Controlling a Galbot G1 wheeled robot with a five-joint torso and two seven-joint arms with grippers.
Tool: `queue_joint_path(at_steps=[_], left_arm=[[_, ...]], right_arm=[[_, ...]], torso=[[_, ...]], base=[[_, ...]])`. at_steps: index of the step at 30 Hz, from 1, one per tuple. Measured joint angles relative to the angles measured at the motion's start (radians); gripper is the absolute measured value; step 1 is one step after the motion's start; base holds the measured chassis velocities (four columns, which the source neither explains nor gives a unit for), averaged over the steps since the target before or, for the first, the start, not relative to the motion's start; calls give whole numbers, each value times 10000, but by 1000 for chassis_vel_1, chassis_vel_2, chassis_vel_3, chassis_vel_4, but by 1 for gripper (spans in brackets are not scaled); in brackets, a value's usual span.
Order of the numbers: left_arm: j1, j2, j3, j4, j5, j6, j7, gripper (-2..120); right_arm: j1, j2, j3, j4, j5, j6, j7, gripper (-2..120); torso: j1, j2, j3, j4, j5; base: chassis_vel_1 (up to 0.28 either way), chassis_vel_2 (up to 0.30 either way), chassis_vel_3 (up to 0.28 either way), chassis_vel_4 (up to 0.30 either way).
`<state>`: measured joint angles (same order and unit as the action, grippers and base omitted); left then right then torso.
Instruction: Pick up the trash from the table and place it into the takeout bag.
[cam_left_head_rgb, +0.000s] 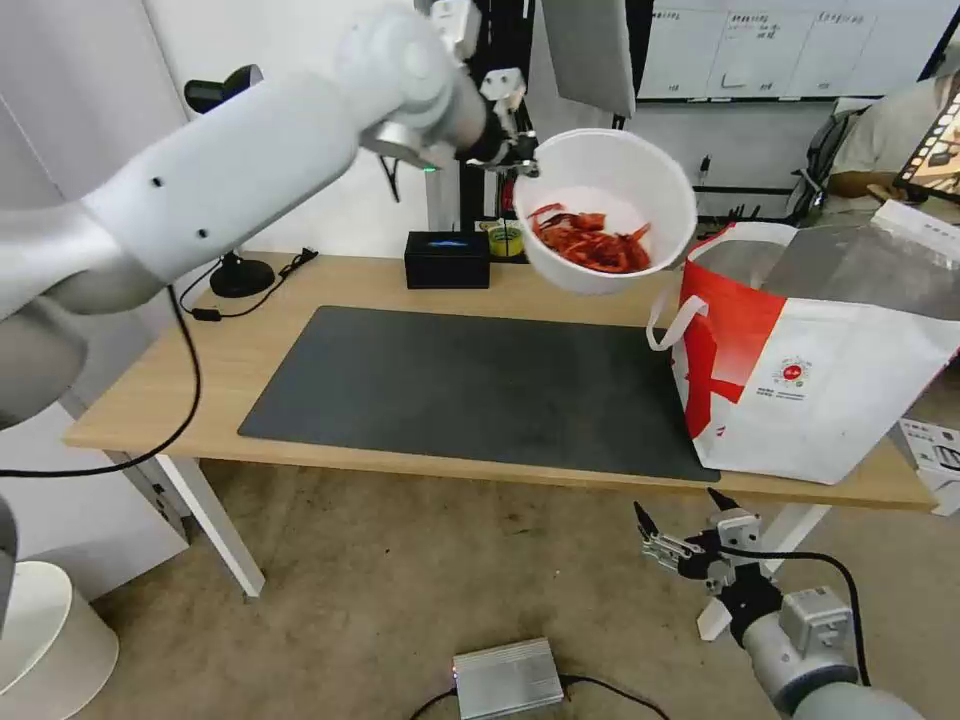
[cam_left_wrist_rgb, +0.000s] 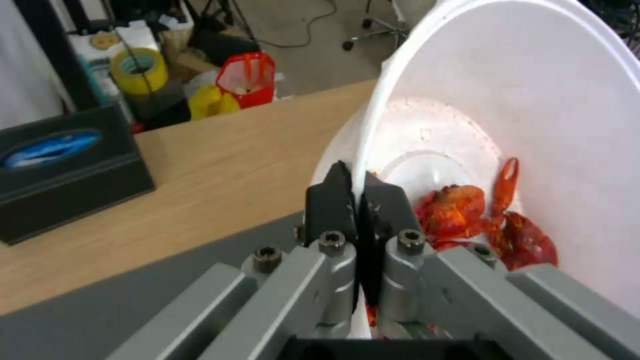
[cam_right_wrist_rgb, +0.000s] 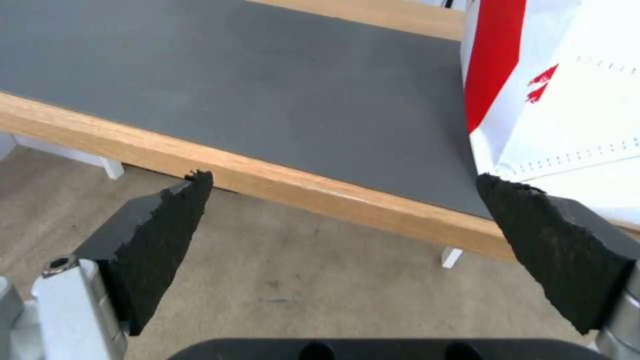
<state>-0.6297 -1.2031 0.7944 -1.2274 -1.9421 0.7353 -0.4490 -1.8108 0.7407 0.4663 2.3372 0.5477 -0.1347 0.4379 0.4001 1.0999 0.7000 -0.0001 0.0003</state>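
My left gripper is shut on the rim of the white round bowl, holding it tilted in the air above the table's back edge, just left of the takeout bag. Red crayfish shells lie in the bowl's low side. In the left wrist view the left gripper pinches the thin wall of the bowl, with shells beside one finger. The bag stands open on the table's right end, foil lining showing. My right gripper hangs open just in front of the table's front edge, near the bag.
A dark grey mat covers the middle of the table. A black box and a desk lamp base stand along the back edge. A silver box with a cable lies on the floor.
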Motion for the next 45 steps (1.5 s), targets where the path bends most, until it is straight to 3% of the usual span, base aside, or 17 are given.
queue_joint_path(at_steps=[19,45], left_arm=[[-299,-2101,-343,1688,85,1,45,0],[-228,-3951,-564,3274,598,0,243,0]], right_arm=[[0,1,0,0,0,0,0,100],[0,0,0,0,0,0,0,100]], torso=[[0,0,0,0,0],[-1,2,-1,-2,0]], base=[[0,0,0,0],[0,0,0,0]])
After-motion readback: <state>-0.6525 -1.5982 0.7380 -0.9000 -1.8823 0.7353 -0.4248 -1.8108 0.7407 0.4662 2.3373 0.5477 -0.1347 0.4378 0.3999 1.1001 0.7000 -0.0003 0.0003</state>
